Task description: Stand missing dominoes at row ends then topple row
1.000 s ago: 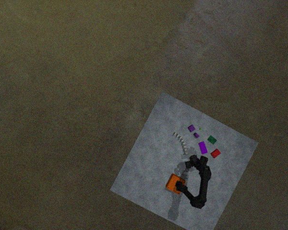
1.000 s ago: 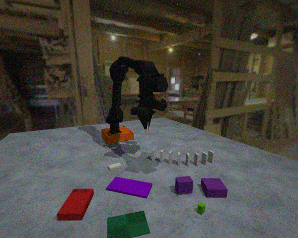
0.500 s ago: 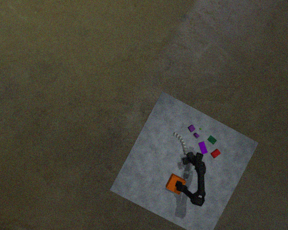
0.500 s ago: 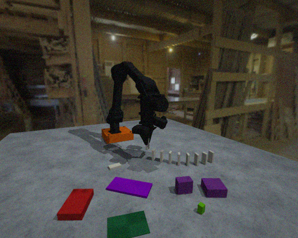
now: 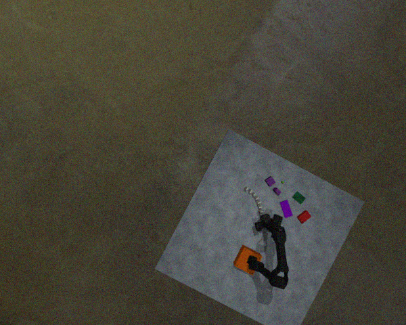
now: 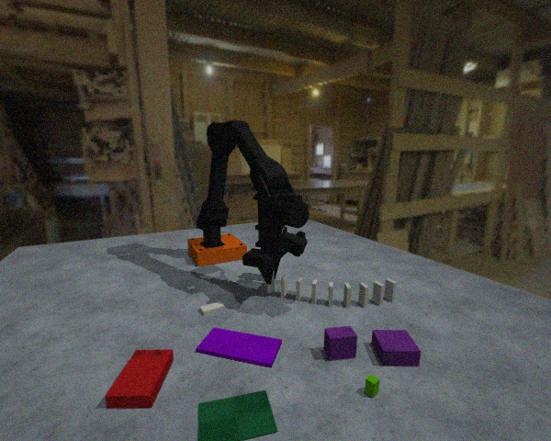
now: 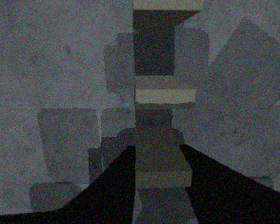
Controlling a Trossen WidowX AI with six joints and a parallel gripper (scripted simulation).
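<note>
Several off-white dominoes stand in a curved row; a middle one (image 5: 258,198) (image 6: 330,293) is upright. My gripper (image 6: 271,281) (image 7: 156,151) points down at the row's arm-side end, shut on an upright off-white domino (image 6: 269,288) (image 7: 163,161). The held domino is in line with the row's end domino (image 6: 283,288) (image 7: 165,96), with a gap between them. It is at or just above the table; I cannot tell if it touches. Another off-white domino (image 6: 212,308) lies flat, apart from the row; the arm hides it in the top view.
A purple slab (image 5: 286,208) (image 6: 239,346), red block (image 5: 304,217) (image 6: 140,378), green slab (image 5: 298,197) (image 6: 237,416), two purple blocks (image 6: 340,343) (image 6: 395,347) and a small lime block (image 6: 371,386) lie on the row's other side from the orange base (image 5: 243,256) (image 6: 219,254).
</note>
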